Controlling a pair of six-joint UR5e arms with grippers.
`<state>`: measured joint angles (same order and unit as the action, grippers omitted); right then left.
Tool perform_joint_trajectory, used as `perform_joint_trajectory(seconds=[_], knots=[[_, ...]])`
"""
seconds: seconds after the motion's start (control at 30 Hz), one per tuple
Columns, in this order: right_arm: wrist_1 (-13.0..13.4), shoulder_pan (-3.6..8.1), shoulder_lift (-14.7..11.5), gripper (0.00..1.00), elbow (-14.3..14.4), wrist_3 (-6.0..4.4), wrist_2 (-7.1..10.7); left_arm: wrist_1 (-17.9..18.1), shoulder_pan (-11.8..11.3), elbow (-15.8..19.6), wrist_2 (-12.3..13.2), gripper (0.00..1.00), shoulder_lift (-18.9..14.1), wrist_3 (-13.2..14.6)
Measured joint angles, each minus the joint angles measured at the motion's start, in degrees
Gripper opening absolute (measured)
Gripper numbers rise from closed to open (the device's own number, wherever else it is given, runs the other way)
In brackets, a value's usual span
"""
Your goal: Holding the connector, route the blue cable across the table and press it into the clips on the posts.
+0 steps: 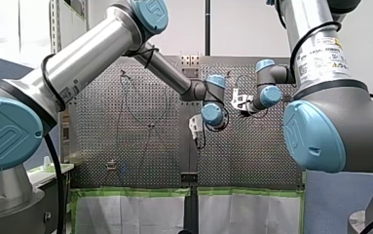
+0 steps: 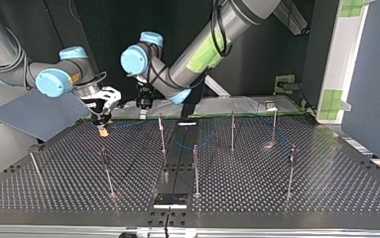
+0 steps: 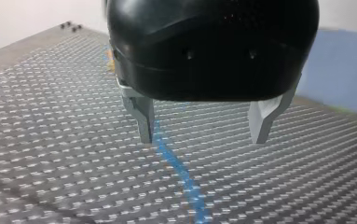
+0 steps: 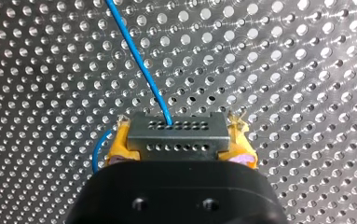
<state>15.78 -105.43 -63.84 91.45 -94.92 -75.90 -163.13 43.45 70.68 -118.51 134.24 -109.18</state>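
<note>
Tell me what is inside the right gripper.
The yellow pads of my right gripper clamp a grey connector; the blue cable leaves its front face. The gripper's body covers the connector's rear part.

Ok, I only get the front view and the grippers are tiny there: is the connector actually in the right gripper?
Observer: Yes. The right wrist view shows the right gripper shut on the grey connector, with yellow pads on either side.
Operator: And the other arm?
Observer: The left gripper is open and empty. The blue cable runs over the perforated table just beside one metal finger.
Operator: Is it routed yet?
Observer: In the top view it curves loosely past the middle posts. I cannot tell whether it is pressed in anywhere.
</note>
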Motion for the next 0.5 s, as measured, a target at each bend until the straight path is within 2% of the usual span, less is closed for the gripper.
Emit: perform_joint_trajectory(seconds=[0.17, 0.27, 0.4, 0.5], knots=[[-0.03, 0.00, 0.02, 0.00, 0.05, 0.18, -0.02, 2.11, -0.24, -2.60, -0.83, 1.00, 0.21, -0.66], [-0.02, 0.01, 0.01, 0.00, 0.06, 0.22, -0.04, 2.37, -0.40, -4.15, -0.38, 1.00, 1.06, -1.45], [0.08, 0.11, -0.03, 0.00, 0.03, 0.24, -0.04, 0.84, -0.42, -6.38, 1.10, 1.00, 3.05, -2.58], [0.08, 0.03, -0.07, 0.00, 0.02, 0.27, -0.01, -0.87, -0.70, -8.21, 0.97, 1.00, 4.84, -2.89]])
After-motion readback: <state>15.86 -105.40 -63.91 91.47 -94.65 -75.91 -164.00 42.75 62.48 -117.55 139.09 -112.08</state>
